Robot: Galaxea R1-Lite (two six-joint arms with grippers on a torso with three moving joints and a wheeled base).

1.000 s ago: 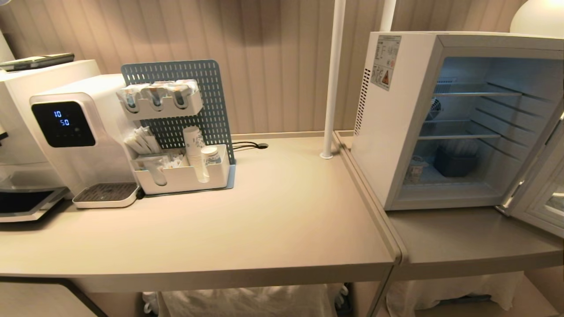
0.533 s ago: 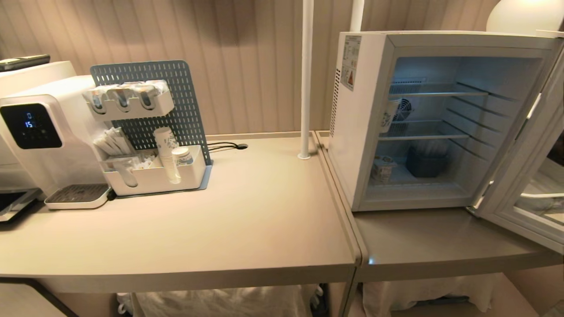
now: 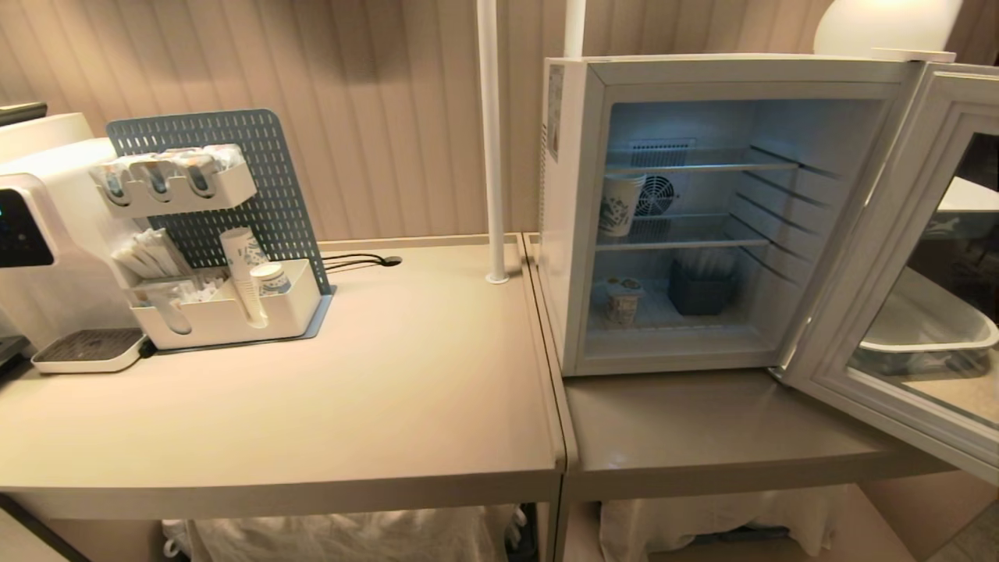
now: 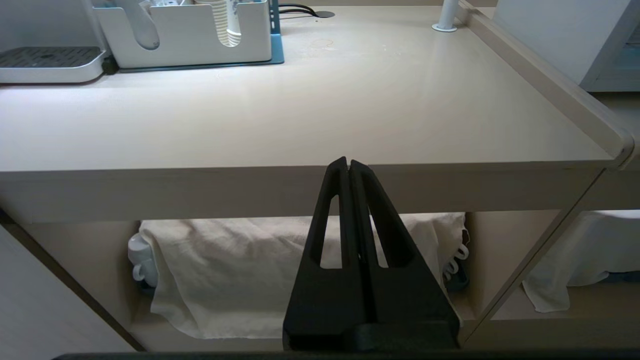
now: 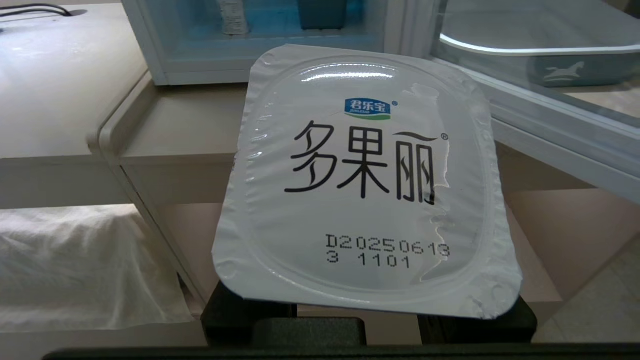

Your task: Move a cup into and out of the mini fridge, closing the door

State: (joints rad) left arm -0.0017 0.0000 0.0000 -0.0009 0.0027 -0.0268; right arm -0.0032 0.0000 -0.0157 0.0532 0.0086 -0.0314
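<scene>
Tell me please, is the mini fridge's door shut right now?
No, the door stands swung wide to the right, leaving the mini fridge interior and its wire shelves exposed.

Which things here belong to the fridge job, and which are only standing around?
Job: cup, held by right gripper; mini fridge; its open door.
Lying about: water dispenser; pegboard rack; paper cup, tub and blue box inside the fridge; left gripper, shut, before the table edge.

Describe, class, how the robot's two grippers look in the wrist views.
The left gripper is matt black, with two long tapering fingers, each cut by a slim slot, on a broad black base. Of the right gripper only black blocky parts show. No cables or markings are visible.
</scene>
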